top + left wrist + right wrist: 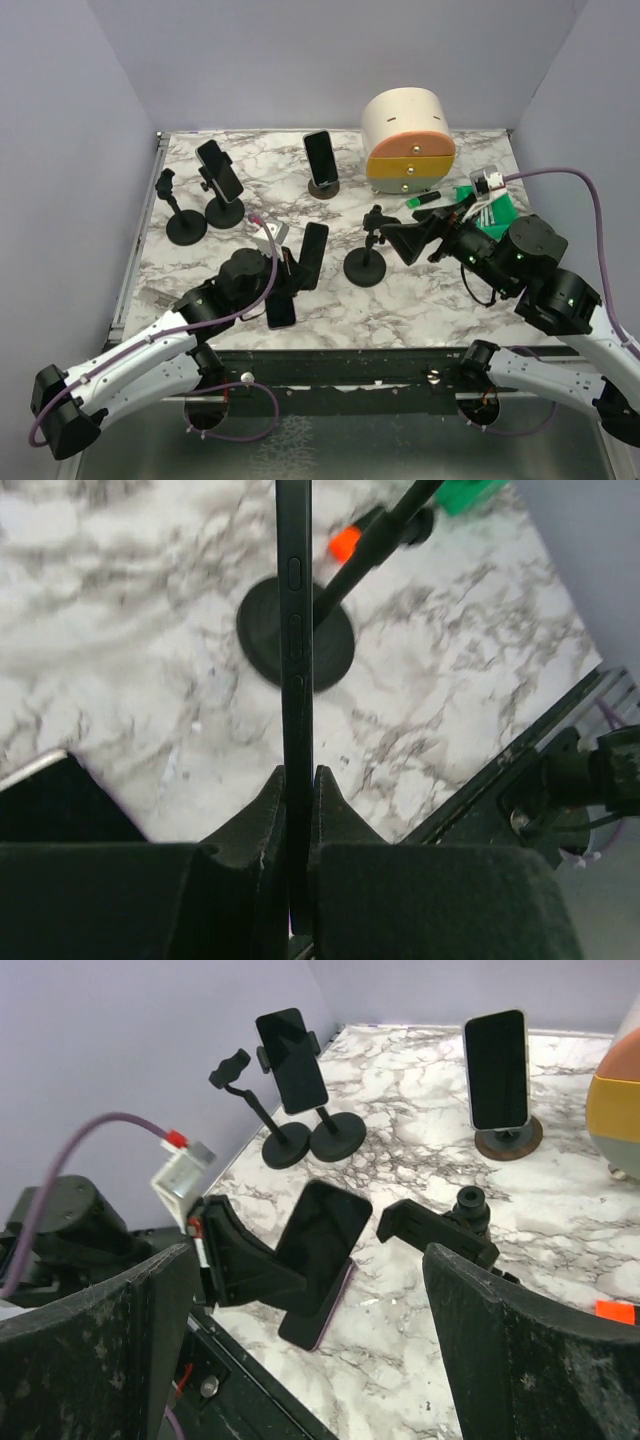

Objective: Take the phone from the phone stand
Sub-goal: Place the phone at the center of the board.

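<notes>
Marble worktop (430,300), lavender walls all round. Lower middle of the top view: left claw (298,780) is clamped across the screen and back of a black phone (314,250). The phone sits just left of the empty phone stand (365,265), not touching it. The right claw (398,243) is spread wide above the stand's clamp head, not steadying it.
</notes>
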You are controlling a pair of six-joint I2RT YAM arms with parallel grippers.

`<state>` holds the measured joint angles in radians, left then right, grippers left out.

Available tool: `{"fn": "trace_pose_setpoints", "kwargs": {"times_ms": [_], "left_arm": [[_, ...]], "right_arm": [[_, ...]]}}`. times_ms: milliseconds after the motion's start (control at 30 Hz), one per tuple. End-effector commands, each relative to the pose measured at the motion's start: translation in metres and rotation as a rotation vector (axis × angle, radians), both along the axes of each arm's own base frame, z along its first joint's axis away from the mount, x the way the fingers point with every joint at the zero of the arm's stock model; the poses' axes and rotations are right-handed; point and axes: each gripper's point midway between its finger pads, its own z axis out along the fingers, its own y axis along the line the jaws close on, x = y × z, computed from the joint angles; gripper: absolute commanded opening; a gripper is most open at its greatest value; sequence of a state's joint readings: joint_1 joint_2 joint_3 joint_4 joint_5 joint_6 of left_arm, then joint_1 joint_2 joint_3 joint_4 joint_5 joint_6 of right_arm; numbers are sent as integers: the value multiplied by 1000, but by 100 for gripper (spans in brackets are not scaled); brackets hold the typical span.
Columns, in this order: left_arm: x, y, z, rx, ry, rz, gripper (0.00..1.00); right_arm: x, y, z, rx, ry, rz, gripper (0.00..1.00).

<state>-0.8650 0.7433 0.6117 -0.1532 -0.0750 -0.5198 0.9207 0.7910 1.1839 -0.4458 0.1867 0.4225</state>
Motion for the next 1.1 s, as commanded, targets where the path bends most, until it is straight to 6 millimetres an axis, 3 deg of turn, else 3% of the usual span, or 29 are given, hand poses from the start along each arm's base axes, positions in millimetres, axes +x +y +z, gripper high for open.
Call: {"fn": "trace_pose_setpoints", "kwargs": {"times_ms": [0,267,500,1067], "left_arm": [[-5,-9,-37,-90,204,57,0],[-9,-22,-82,-210,358,125,0],[1,-28,-109,-260,432,272,0],[-4,-33,-141,-218,500,315,1]], "right_arm": [[7,-8,-10,-19,-32,-50,99],[9,-16,-26,-22,-16,-90,99],[9,-17,-37,-23,7,-101,99],[7,-20,-46,-25,25,-104,98]]}}
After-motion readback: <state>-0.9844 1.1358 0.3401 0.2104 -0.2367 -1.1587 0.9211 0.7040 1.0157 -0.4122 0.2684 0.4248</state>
